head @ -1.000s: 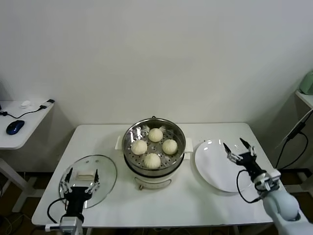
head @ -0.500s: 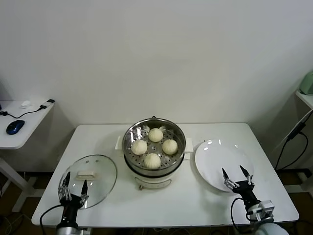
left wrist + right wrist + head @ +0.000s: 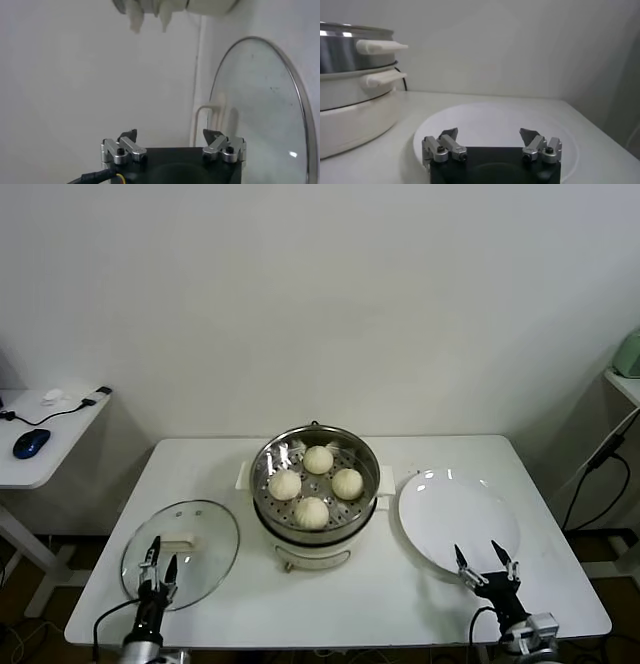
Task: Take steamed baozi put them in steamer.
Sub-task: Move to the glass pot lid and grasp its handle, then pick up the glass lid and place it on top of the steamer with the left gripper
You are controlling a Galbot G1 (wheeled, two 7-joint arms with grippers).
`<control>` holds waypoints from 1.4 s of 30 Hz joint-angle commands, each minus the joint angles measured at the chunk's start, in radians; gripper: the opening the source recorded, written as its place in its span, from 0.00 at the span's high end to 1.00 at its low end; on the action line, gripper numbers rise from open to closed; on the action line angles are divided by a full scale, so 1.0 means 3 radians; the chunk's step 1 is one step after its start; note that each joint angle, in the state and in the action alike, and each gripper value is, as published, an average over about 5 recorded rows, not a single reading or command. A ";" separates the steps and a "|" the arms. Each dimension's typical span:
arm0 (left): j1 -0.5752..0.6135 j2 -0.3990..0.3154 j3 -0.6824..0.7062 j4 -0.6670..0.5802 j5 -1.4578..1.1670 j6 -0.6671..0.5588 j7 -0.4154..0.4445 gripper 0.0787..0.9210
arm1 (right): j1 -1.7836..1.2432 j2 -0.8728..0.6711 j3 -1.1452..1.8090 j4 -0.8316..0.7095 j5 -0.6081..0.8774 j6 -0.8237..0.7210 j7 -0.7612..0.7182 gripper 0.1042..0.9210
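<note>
White wall is filling the upper half of the head view; a white table [image 3: 400, 604] is spanning the lower half.

Steamer [image 3: 316, 529] is sitting at lower centre of the frame. Four baozi [image 3: 318, 459] are lying inside on its perforated tray, in a diamond, apart from one another and clear of the wall. Plate [image 3: 440, 514] is sitting just right of the steamer, bare. Glass lid [image 3: 205, 539] is lying flat at lower left.

Left gripper [image 3: 158, 565] is showing at the bottom left edge, over the lid's near rim, jaws spread wide, holding nothing. Right gripper [image 3: 486, 565] is showing at the bottom right, at the plate's near edge, jaws spread wide, holding nothing.

Judgement: loading looks complete; no bun is lying outside the pot. Step in hand is likely grasping the lid's handle with the left gripper.

To do it well:
- keeping the jaws clear of plate and lid rims while the left arm is reaching for the lid's handle;
- keeping both arms off the steamer's side handles;
- leaving the buns untouched, since they look soft and would dent.

Orientation: steamer is standing upright, mouth opening upward, side handles lying along the frame's left-right line. Buns are round, with no evident long axis; domed tops are facing up.
</note>
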 commanded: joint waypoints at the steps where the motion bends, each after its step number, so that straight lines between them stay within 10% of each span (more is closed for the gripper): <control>1: -0.0495 0.0041 0.0035 0.0456 0.0455 0.0067 -0.0015 0.12 | -0.0063 0.0088 0.0058 0.0005 -0.0052 -0.0020 -0.0010 0.12; 16: -0.0610 0.0067 0.0068 0.0697 0.0483 0.0128 -0.0021 0.14 | -0.0060 0.0125 0.0068 -0.0043 -0.0088 -0.0013 -0.0025 0.12; 34: -0.0611 0.0072 0.0048 0.0668 0.0464 0.0127 -0.0027 0.74 | -0.0064 0.0132 0.0070 0.0041 -0.0143 -0.0079 -0.0022 0.12; 42: -0.0279 0.0373 -0.0025 -0.0464 -0.0322 0.0471 0.0778 0.93 | -0.0060 0.0123 0.0078 0.0135 -0.0170 -0.0143 -0.0019 0.12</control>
